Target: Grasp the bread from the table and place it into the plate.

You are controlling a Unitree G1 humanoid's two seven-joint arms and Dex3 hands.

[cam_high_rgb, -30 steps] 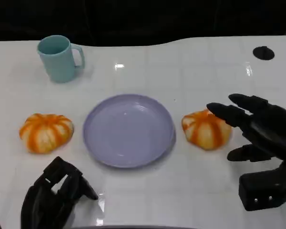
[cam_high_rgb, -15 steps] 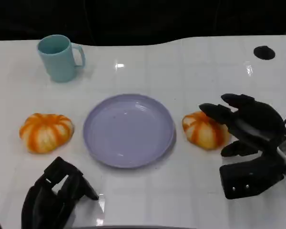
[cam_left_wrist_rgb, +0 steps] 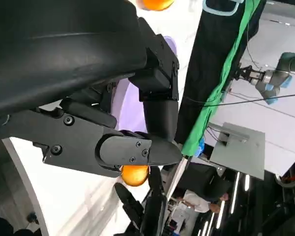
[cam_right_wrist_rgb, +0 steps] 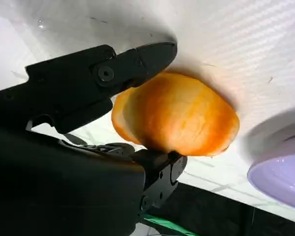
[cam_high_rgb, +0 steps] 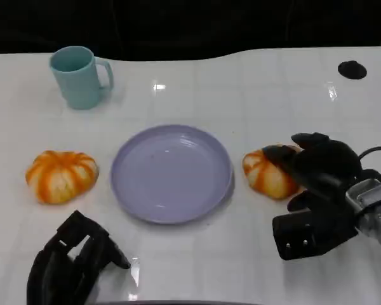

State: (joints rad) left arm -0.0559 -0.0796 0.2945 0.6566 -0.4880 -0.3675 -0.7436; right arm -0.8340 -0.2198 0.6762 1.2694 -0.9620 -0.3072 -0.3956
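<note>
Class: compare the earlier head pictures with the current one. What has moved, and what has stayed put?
The right hand has moved left and lowered over the right bread, its fingers still open around it. The bread has not left the table. The plate, left bread, cup and left hand stayed put.

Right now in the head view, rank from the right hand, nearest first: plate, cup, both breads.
From the right hand:
1. Right bread, at its fingers.
2. Plate, centre.
3. Left bread, beyond the plate.
4. Cup, far left corner.

Both breads [cam_high_rgb: 271, 173] [cam_high_rgb: 61, 176] are orange with white stripes. The plate [cam_high_rgb: 171, 173] is lilac, the mug [cam_high_rgb: 78, 77] teal, the table [cam_high_rgb: 254, 95] glossy white, the hands [cam_high_rgb: 317, 166] [cam_high_rgb: 73, 260] black.
</note>
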